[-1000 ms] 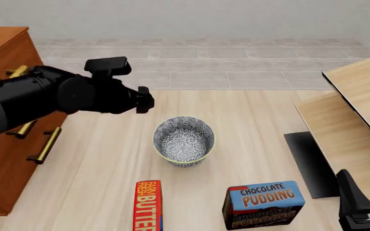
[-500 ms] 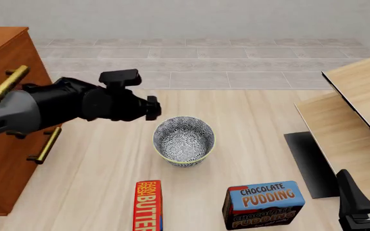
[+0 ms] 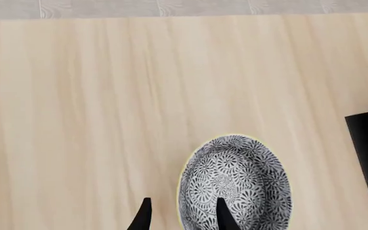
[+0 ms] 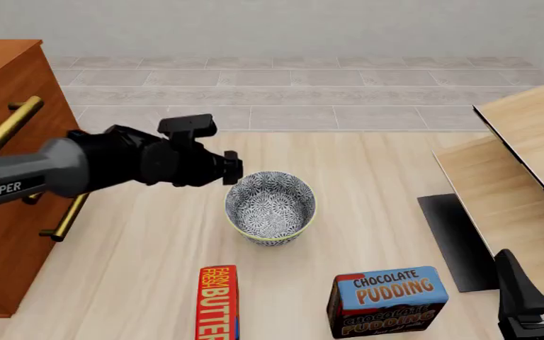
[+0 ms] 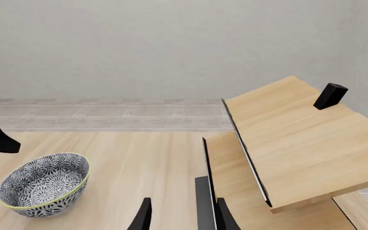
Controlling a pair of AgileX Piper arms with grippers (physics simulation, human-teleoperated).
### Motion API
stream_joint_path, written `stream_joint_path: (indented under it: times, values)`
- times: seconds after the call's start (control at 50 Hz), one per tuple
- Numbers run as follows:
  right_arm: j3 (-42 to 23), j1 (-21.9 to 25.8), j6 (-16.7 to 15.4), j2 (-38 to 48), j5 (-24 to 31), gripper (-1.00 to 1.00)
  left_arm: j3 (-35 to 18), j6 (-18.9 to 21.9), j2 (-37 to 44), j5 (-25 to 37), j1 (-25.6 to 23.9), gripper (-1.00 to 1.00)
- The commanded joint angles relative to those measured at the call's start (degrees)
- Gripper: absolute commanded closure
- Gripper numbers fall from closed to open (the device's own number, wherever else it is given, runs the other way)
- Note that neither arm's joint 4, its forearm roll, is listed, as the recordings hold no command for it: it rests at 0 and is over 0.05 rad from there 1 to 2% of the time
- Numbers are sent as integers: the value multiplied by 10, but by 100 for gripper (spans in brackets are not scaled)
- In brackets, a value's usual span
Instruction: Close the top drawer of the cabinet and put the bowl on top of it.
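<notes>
left gripper — jaws apart, above the far-left rim | bowl just below it (upright on the table) | right gripper — jaws apart, empty

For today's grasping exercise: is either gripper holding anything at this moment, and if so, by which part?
Nothing is held. The left gripper is open, its fingers above the bowl rim, not closed on it. The right gripper is open with nothing between its fingers.
</notes>
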Motion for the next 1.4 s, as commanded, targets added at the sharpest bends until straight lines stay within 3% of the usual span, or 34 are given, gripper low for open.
stream_joint_path:
  times: [0.02, 0.84, 1.4]
  values:
    - [0, 0, 0, 0, -1, -100, 0, -5, 20, -12, 4, -100]
    - [0, 0, 0, 0, -1, -100, 5, -35, 60, -39, -11, -100]
    - [0, 0, 0, 0, -1, -100, 0, -35, 86, -47, -8, -100]
